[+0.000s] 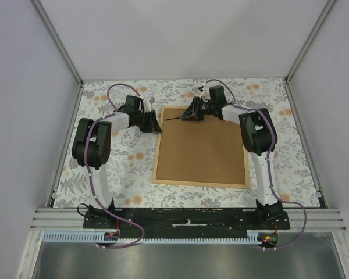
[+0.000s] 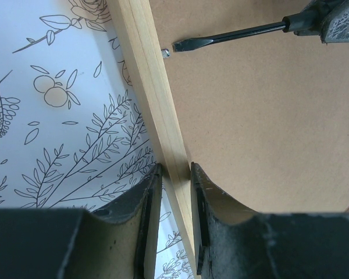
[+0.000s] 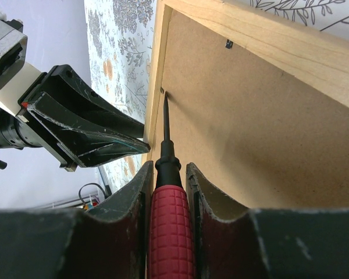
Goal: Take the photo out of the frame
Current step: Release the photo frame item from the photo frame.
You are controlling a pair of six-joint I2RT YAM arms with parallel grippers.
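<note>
The frame (image 1: 156, 152) lies face down on the flowered cloth, its brown backing board (image 1: 203, 148) facing up. The photo is hidden beneath the board. My left gripper (image 2: 174, 168) is shut on the frame's left wooden strip (image 2: 154, 87) near the far left corner. My right gripper (image 3: 166, 165) is shut on a red-handled screwdriver (image 3: 170, 232). The screwdriver's flat blade (image 2: 232, 36) reaches across the board, and its tip sits beside a small metal tab (image 2: 167, 53) at the left strip's inner edge.
Another small metal tab (image 3: 228, 43) sits on the far strip of the frame (image 3: 267, 38). The flowered tablecloth (image 1: 122, 168) surrounds the frame. Grey walls and metal posts (image 1: 58, 40) enclose the table. Both arms lean in over the far half.
</note>
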